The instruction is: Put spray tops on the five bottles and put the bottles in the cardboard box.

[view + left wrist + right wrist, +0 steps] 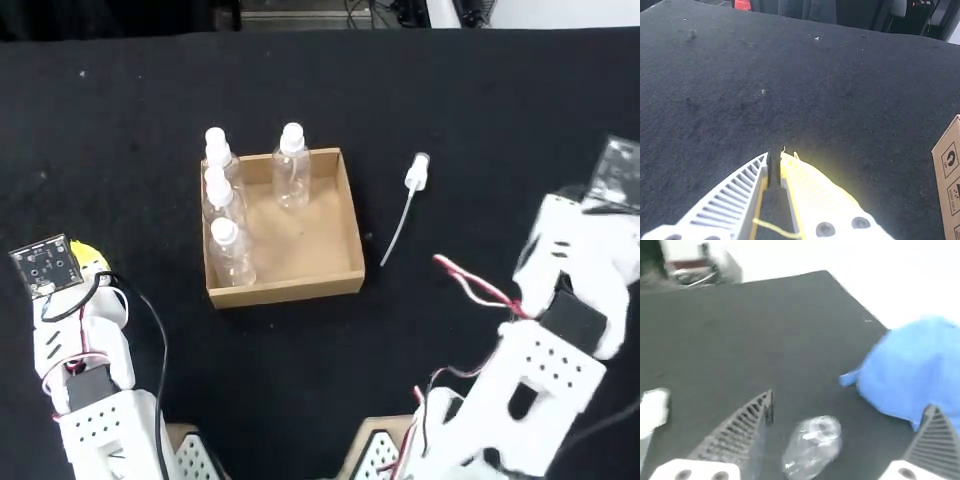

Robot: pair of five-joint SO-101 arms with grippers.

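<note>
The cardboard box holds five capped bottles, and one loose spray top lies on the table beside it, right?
No. The high view shows four capped bottles in the cardboard box, not five; one loose spray top does lie on the table beside it.

We see the cardboard box (290, 287), brown and open-topped, mid-table. 4 clear bottles stand upright in it, each w/ a white spray top on. 3 are in a row along the box's left wall in the high view: far bottle (218, 150), mid bottle (221, 192), near bottle (233, 252). The 4th bottle (291, 168) is at the far wall, approx. mid. A loose spray top (416, 173) lies on the table near the box's right side, its thin dip tube running toward the near side. The 5th bottle (812, 445), clear, lies on the table, below the wide-spread fingers of the right gripper (851, 400); no contact yet.
</note>
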